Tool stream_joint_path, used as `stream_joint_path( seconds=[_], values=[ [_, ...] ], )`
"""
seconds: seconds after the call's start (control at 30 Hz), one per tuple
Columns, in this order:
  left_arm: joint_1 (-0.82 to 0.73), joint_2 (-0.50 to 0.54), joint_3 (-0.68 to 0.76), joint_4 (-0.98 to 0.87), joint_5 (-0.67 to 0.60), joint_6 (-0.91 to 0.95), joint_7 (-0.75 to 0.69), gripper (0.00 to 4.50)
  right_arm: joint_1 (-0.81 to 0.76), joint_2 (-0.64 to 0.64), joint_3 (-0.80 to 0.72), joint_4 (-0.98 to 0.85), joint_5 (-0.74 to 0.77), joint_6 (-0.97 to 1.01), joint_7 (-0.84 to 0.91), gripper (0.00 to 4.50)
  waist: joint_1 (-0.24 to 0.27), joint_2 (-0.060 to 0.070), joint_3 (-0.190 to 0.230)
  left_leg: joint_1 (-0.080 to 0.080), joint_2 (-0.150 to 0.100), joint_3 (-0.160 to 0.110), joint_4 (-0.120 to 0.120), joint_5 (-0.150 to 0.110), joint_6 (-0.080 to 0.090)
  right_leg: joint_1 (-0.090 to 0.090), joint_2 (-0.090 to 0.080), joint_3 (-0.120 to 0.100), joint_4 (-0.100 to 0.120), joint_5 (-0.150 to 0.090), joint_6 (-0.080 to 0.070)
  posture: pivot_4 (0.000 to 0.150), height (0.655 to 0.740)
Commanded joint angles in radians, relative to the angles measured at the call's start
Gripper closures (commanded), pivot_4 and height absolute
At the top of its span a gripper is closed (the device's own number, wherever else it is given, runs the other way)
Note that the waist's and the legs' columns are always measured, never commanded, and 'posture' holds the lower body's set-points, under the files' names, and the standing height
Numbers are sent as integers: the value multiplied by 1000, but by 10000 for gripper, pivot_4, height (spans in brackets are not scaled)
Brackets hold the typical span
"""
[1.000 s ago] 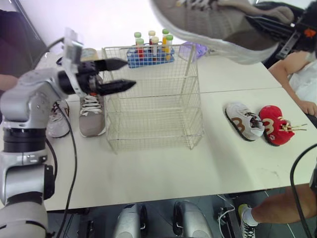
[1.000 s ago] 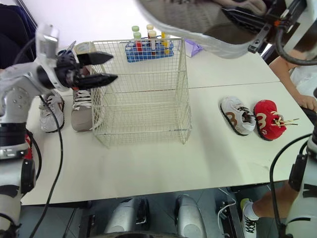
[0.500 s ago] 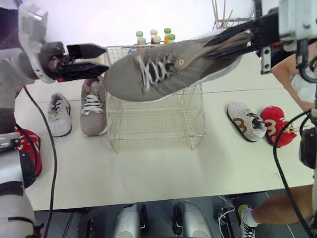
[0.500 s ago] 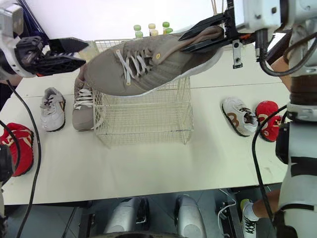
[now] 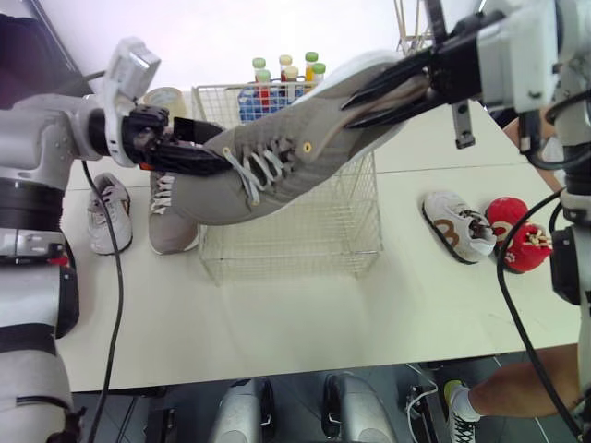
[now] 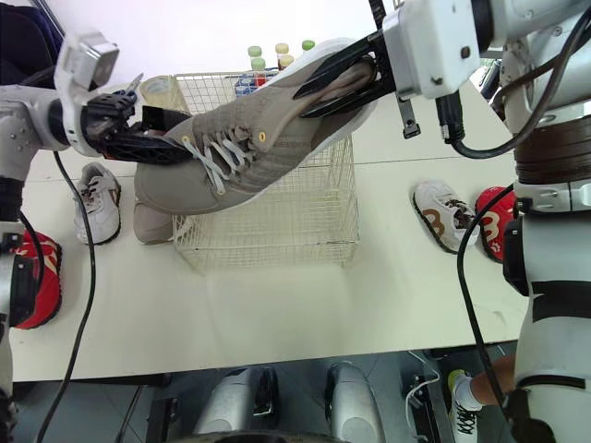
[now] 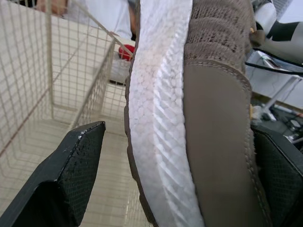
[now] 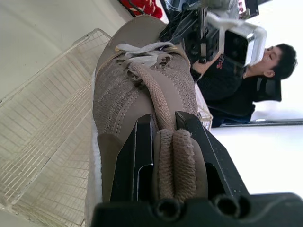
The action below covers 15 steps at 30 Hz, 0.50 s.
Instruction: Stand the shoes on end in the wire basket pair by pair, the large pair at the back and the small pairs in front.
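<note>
Far left on the table (image 5: 305, 323) lie a small red shoe (image 6: 37, 277) and a small white sneaker (image 5: 106, 214). Next is the second large grey shoe (image 5: 171, 226), flat on its sole just beside the wire basket (image 5: 305, 245). Above it the left gripper (image 5: 211, 149) is spread wide astride the toe of the large grey shoe (image 5: 286, 171). Its textured black fingers (image 7: 71, 175) sit either side, one with a plain gap to the sole, so I judge it grips nothing. That shoe hangs in the air, slanting over the basket's top, toe low and heel high. It has a knit upper, loose pale laces and a ridged white foam sole. The basket is an open grid of thin pale wire and holds no shoes yet. The right gripper (image 5: 355, 100) is clamped tight on the padded heel collar. Further right, a small white-and-brown shoe (image 5: 457, 224) and another red shoe (image 5: 517, 233) sit side by side. This looks like the first step, the large pair for the back. Next the toe must tip down inside the rim near the back wall. The soft upper may flex, so steadying the toe would help.
</note>
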Motion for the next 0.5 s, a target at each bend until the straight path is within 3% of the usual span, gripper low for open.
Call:
stream_joint_path(
  seconds=[0.03, 0.1, 0.2, 0.37, 0.43, 0.5],
  values=[
    [-44, 13, -43, -13, -34, -12, -2, 0, -74, 23, -30, -53, 43, -25, 3, 43053, 0, 0, 0, 0, 0, 0, 0, 0, 0, -1, 0, 0, 1, 0, 0, 1500, 7400],
    [-53, 14, -59, -10, -45, -10, -2, 0, -79, 26, -32, -54, 39, -26, 3, 43053, 1, 0, 0, 0, 0, 0, 0, 0, -1, -1, 0, 1, 2, 0, 0, 1500, 7400],
    [-61, 20, -75, -10, -76, -2, -2, 7910, -85, 31, -40, -50, 31, -28, 3, 43062, 0, 0, 0, 0, 0, 0, 0, 0, -1, -2, 0, 1, 2, 0, 0, 1500, 7400],
    [-67, 30, -86, -10, -109, 3, -2, 28937, -83, 27, -45, -47, 21, -29, 3, 43062, 0, 0, 1, 0, 0, 1, 0, 0, -1, -2, 0, 2, 3, 0, 0, 1500, 7400],
    [-67, 29, -79, -7, -110, 5, -2, 33966, -82, 26, -49, -43, 14, -30, 3, 43062, 1, 0, 1, 0, 0, 1, 0, 0, -1, -2, 0, 2, 3, 0, 0, 1500, 7400],
    [-65, 22, -55, 4, -104, 8, -2, 35019, -80, 21, -56, -30, -3, -32, 3, 43062, 1, 0, 1, 0, 0, 1, 0, 0, -1, -2, 0, 2, 3, 0, 0, 1500, 7400]
  ],
)
